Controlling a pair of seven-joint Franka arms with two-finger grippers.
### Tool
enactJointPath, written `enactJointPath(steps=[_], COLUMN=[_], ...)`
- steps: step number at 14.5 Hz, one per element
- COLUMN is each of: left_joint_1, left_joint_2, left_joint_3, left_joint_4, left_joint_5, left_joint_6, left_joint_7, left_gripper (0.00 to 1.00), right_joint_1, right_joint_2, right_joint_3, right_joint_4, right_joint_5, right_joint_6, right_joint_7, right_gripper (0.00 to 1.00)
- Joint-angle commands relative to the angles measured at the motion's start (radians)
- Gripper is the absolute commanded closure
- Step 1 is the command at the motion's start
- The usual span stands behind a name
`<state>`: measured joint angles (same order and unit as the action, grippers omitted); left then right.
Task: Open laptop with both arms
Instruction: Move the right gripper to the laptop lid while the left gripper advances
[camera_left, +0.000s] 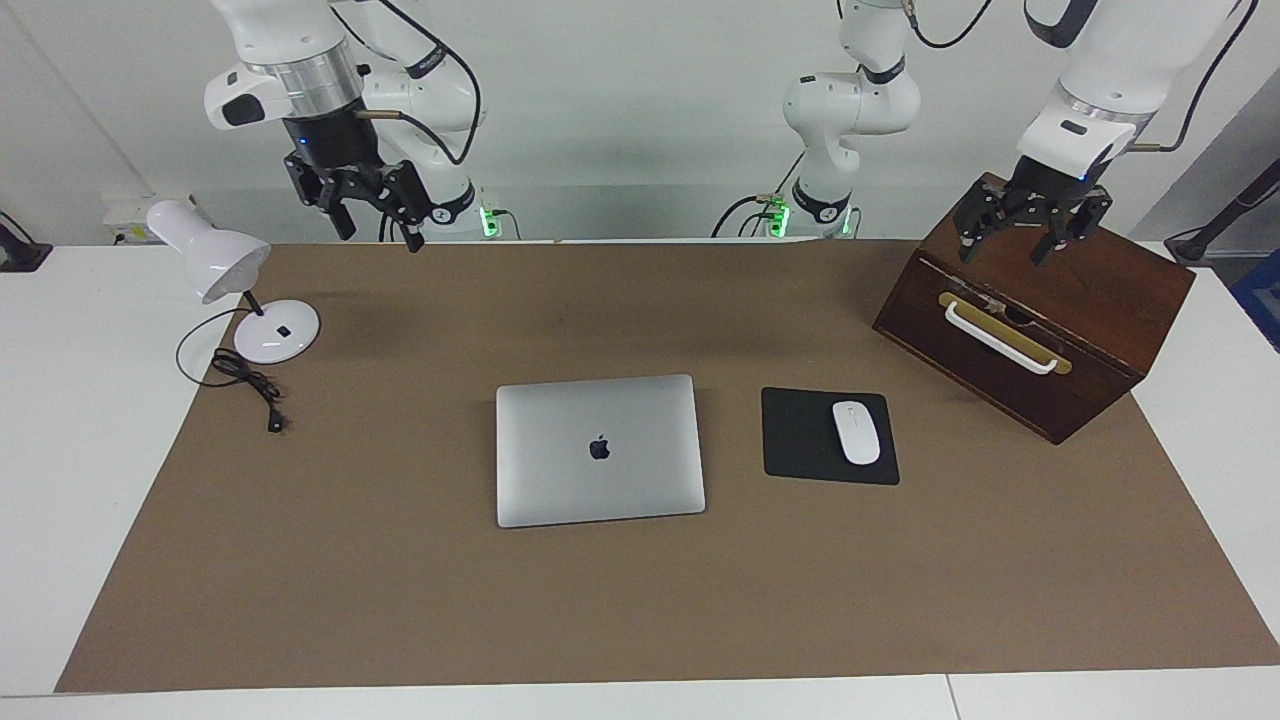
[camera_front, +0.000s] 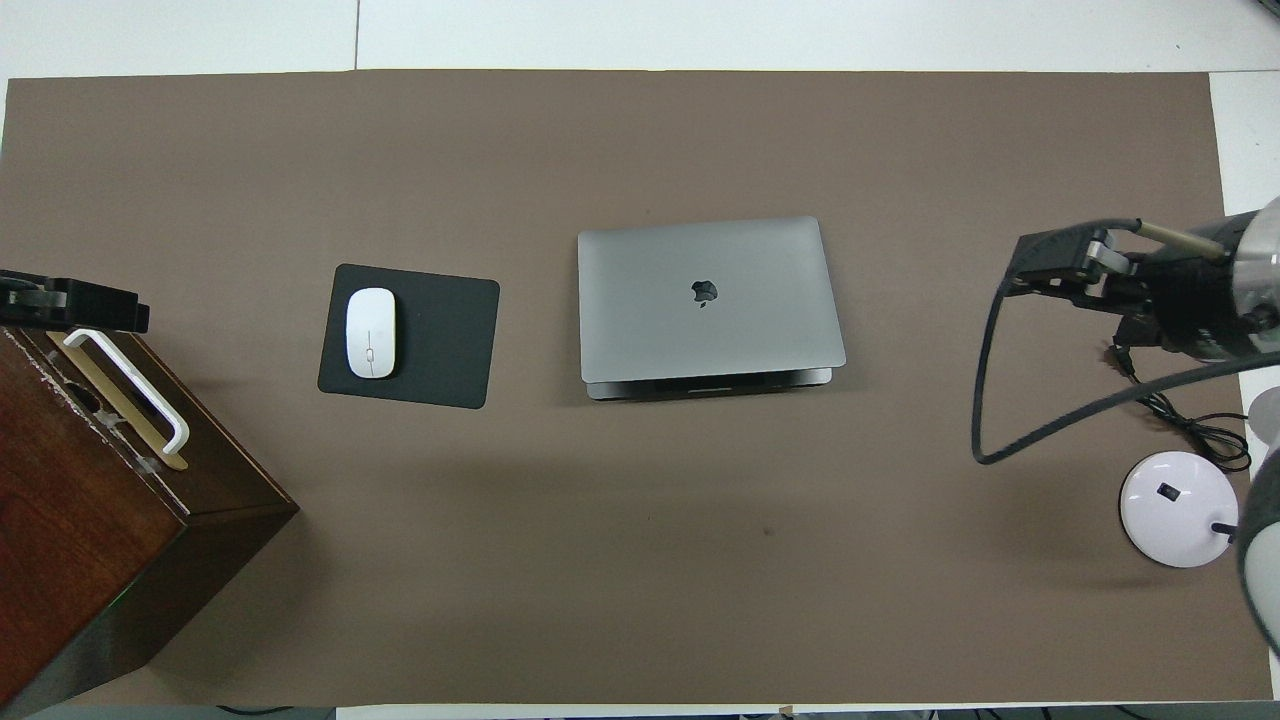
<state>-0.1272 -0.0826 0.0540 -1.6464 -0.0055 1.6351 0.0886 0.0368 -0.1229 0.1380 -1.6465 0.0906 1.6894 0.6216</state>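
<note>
The silver-grey laptop (camera_left: 600, 450) lies slightly open in the middle of the brown mat, with the dark apple logo on its lid; it also shows in the overhead view (camera_front: 710, 295). My right gripper (camera_left: 380, 235) hangs open in the air over the mat's edge at the robots' end, near the lamp, and shows in the overhead view (camera_front: 1040, 270). My left gripper (camera_left: 1020, 250) hangs open just over the top of the wooden box, and shows in the overhead view (camera_front: 75, 305). Neither gripper touches the laptop or holds anything.
A black mouse pad (camera_left: 800, 440) with a white mouse (camera_left: 856, 432) lies beside the laptop toward the left arm's end. A dark wooden box (camera_left: 1100, 290) with a white handle stands at that end. A white desk lamp (camera_left: 215, 260) with a coiled cable stands at the right arm's end.
</note>
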Motion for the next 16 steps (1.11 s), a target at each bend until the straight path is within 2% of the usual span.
enactJointPath(steps=[1,2,5,8,11,14,16], left_joint_1=[-0.028,-0.028,-0.035,-0.072,-0.107,-0.152,-0.181], left_joint_2=[-0.037,-0.039,-0.049,-0.074,-0.115,-0.154,-0.175], left_joint_3=[0.009,0.009,0.007,0.007,0.006,0.006,0.004], left_joint_4=[-0.059,-0.065,-0.098,-0.167,-0.269,-0.351,-0.419], left_joint_5=[-0.011,-0.019,-0.033,-0.034,-0.04,-0.045,-0.047], left_joint_6=[0.063,0.071,0.116,0.224,0.348,0.414,0.504], left_joint_7=[-0.006,-0.009,-0.004,-0.012,-0.046,-0.043,-0.044], left_gripper=[0.86,1.0,1.0,1.0,1.0,1.0,1.0], right_joint_1=[-0.005,-0.005,-0.003,-0.001,-0.001,0.0,0.023], right_joint_2=[-0.008,-0.004,-0.001,0.008,0.017,0.029,0.045], right_joint_3=[0.055,0.074,0.104,0.123,0.165,0.213,0.238], right_joint_4=[-0.021,-0.027,-0.065,-0.108,-0.13,-0.137,-0.179], right_joint_5=[0.044,0.049,0.055,0.055,0.055,0.055,0.055], right_joint_6=[0.068,0.09,0.153,0.231,0.299,0.334,0.422], right_joint_7=[0.192,0.248,0.334,0.359,0.433,0.564,0.642], right_gripper=[0.0,0.0,0.0,0.0,0.0,0.0,0.0])
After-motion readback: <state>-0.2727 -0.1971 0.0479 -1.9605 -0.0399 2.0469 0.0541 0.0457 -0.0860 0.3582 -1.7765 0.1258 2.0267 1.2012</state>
